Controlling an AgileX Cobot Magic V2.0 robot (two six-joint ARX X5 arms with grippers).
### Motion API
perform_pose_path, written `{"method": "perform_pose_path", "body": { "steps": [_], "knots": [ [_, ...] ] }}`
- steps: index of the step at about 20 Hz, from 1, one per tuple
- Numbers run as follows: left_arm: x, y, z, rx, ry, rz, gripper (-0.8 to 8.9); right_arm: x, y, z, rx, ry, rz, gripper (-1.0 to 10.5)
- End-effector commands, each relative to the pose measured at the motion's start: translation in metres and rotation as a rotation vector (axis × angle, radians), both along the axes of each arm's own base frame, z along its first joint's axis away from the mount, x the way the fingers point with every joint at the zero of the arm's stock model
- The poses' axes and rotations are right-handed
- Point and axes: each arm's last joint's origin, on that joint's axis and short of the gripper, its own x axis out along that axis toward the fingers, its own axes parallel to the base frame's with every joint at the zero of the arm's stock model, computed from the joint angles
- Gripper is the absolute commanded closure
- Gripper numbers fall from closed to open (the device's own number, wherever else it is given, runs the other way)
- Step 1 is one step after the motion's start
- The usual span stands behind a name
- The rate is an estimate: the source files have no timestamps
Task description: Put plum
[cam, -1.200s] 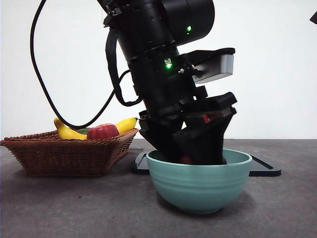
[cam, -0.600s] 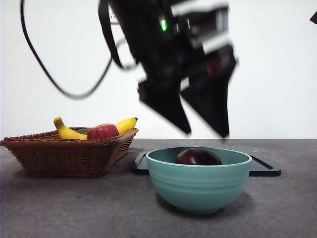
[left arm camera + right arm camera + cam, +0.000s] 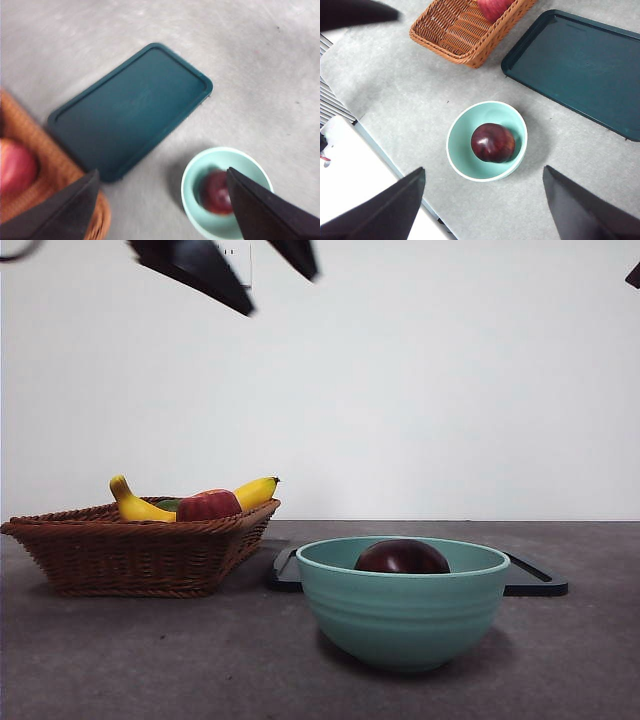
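Now my left gripper (image 3: 250, 265) is up at the top edge of the front view, jaws spread and holding nothing, where a second ago it was sunk into the teal bowl (image 3: 402, 610) and half a second ago was only just clearing the rim. The plum (image 3: 402, 557) sits alone in the bowl, its dark crown showing over the rim (my left wrist camera shows it blurred, well apart from my jaws). My right gripper (image 3: 482, 210) waits high above the bowl, jaws wide apart too and empty. The wicker basket (image 3: 130, 550) holds its banana (image 3: 135, 506) and red apple (image 3: 207, 505), and the dark tray (image 3: 580, 65) lies bare beyond the bowl. I judge the placing done; only withdrawing remains.
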Motion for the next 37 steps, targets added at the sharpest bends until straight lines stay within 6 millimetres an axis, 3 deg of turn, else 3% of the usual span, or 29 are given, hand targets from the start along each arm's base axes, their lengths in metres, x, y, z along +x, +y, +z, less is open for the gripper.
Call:
{"method": "perform_pose_path", "body": {
  "steps": [1, 3, 6, 12, 23, 32, 37],
  "knots": [
    [-0.003, 0.016, 0.009, -0.062, 0.019, 0.002, 4.08, 0.001, 0.001, 0.006, 0.002, -0.025, 0.005, 5.7],
    [-0.006, 0.031, 0.003, -0.072, 0.04, 0.037, 4.07, 0.001, 0.001, 0.006, 0.002, -0.025, 0.005, 5.7],
    [-0.016, 0.047, -0.023, -0.091, 0.119, 0.029, 4.08, 0.001, 0.001, 0.006, 0.002, -0.025, 0.005, 5.7],
    [-0.039, 0.057, -0.071, -0.129, 0.331, -0.092, 4.09, 0.002, 0.0, 0.005, -0.015, -0.028, -0.013, 5.7],
    [-0.04, 0.057, -0.073, -0.123, 0.35, -0.09, 4.09, 0.004, 0.001, 0.0, -0.029, 0.022, -0.014, 5.7],
    [-0.04, 0.056, -0.073, -0.128, 0.347, -0.088, 4.09, 0.05, 0.025, -0.074, -0.021, 0.213, -0.029, 5.7],
    [-0.04, 0.056, -0.073, -0.128, 0.347, -0.088, 4.09, 0.074, 0.047, -0.098, -0.088, 0.217, -0.024, 6.2]
  ]
}}
